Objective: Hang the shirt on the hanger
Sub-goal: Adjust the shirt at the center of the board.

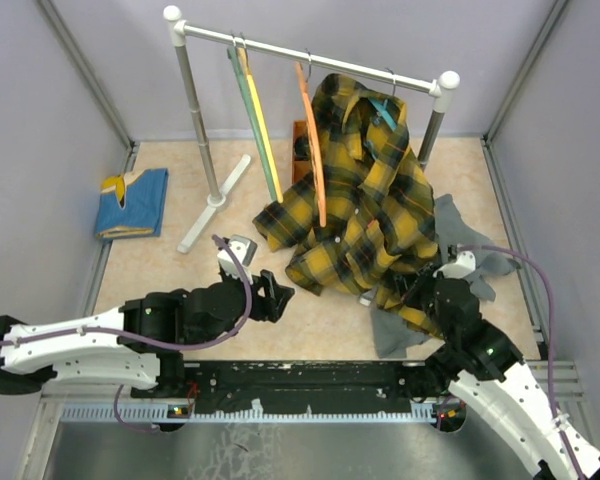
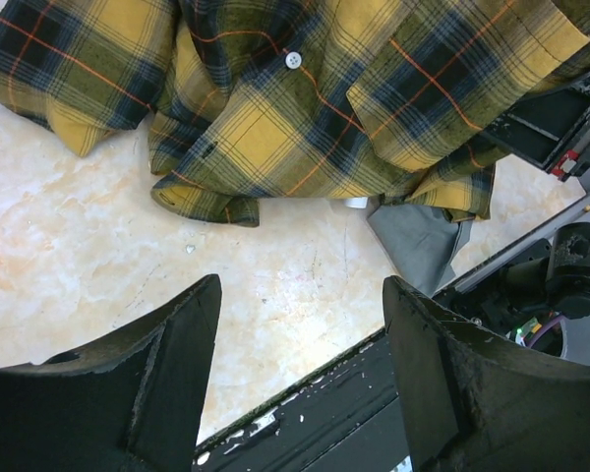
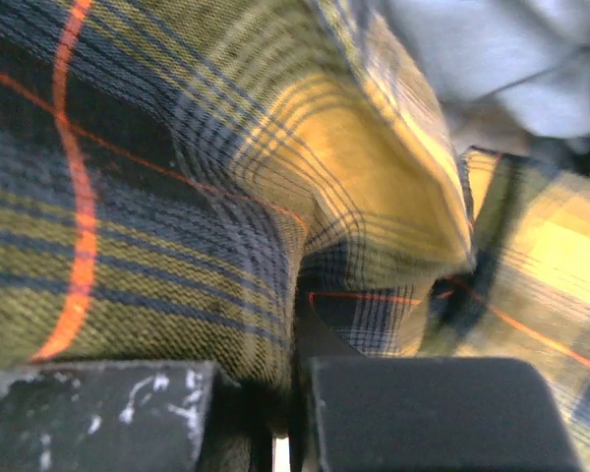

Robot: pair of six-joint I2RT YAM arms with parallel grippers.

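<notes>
- The right gripper [image 3: 297, 398] has its black fingers pressed together, pinching a fold of the big yellow and black plaid flannel shirt [image 1: 365, 190], over towards the table's near right corner.
- The left gripper [image 2: 300, 305] is spread wide with nothing in it, hovering over the pale marbled table [image 2: 98, 256] by the near edge, just short of the shirt's hem.
- The shirt's collar end is up at the thin light-blue plastic hanger [image 1: 385, 112] on the metal clothes rail [image 1: 280, 47] near the far right corner, and the rest slumps onto the table.
- A plain grey garment [image 1: 462, 232] pokes out from under the shirt on the right.
- A folded blue cloth [image 1: 135, 200] lies by the left edge.
</notes>
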